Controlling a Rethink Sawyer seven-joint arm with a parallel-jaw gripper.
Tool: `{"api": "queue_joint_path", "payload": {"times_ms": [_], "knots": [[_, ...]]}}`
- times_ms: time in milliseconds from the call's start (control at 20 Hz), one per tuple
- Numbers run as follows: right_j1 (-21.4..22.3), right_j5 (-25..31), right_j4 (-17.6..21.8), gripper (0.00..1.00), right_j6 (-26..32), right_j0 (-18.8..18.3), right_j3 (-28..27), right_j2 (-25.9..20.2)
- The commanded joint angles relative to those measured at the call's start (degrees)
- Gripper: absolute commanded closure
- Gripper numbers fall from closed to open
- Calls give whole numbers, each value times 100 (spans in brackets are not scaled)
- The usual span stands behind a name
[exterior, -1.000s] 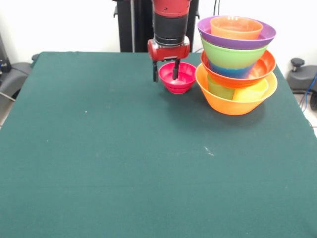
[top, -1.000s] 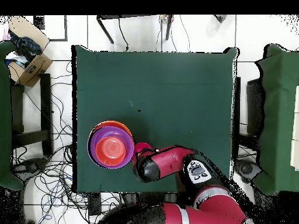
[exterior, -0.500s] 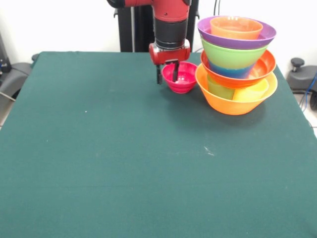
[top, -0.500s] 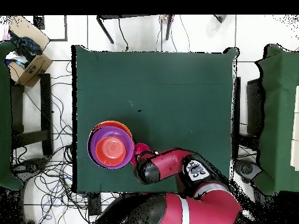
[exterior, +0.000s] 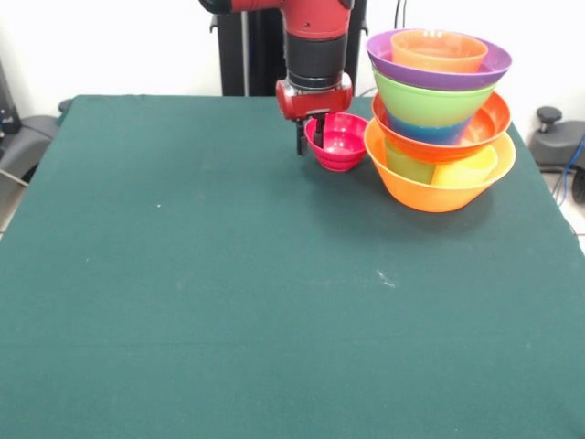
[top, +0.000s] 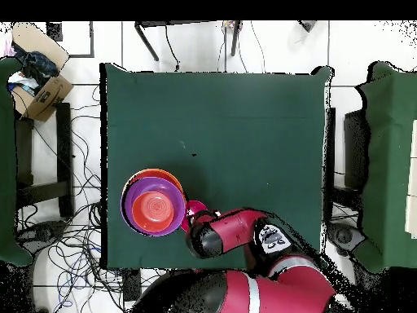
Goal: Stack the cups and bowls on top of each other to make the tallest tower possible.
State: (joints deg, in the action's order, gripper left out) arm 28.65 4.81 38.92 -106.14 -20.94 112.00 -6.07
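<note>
glossy translucent plastic bowls (exterior: pixel 439 119), matt green cloth table (exterior: pixel 228 293)

Green table (exterior: pixel 228 302) with tower (exterior: pixel 439 119), pink bowl (exterior: pixel 340 142)

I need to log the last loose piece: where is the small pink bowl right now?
In the front view the small pink bowl sits at the table's far edge, just left of the tower, with the gripper straddling its left rim.
</note>
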Motion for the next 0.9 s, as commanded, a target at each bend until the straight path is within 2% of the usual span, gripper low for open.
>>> {"api": "queue_joint_path", "payload": {"times_ms": [50,200,350,900], "knots": [[-7,-307,170,100,-387,-61,-55,-329],[379,-84,105,100,-302,-214,224,-498],[567,36,99,100,-238,-302,367,-557],[166,150,365,100,113,-676,-186,-616]]}}
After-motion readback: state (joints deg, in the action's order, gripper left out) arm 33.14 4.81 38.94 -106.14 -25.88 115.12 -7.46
